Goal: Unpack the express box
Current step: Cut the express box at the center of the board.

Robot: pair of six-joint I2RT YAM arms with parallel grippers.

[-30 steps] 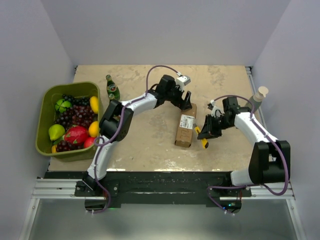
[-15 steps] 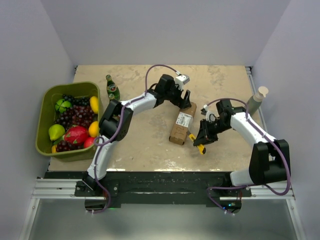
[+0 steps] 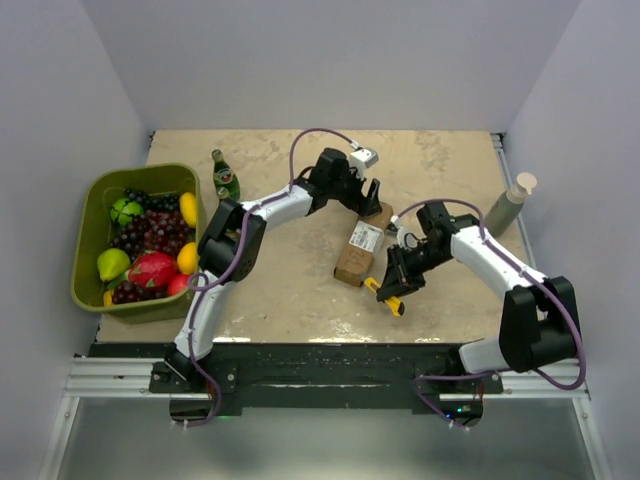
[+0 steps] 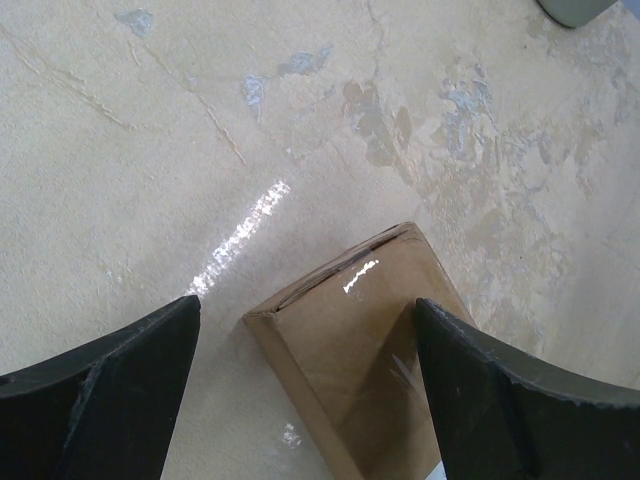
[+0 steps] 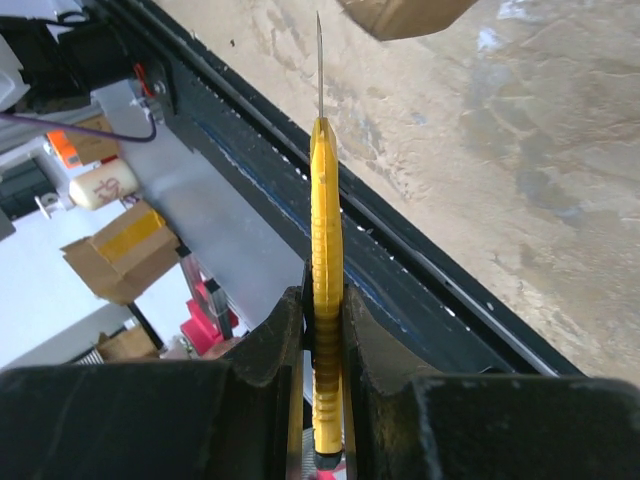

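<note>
At the far end of the express box (image 3: 357,251) w/ jaws spread wide, one finger over its top, the other off past its edge, the left pincer (image 3: 374,208) looks placed to steady the carton on the table (image 3: 290,290) so it won't slide under a cut. The right pincer (image 3: 393,282) is clamped on a yellow utility knife (image 5: 324,250), blade out, prob. to slit a seam. The box lies mid-table, label (image 3: 366,236) up, its near end just beside the right pincer; the blade tip is near that corner but apart.

Robot lab booth (white partition walls (image 3: 330,60), aluminium mounting rail (image 3: 110,378))
</note>
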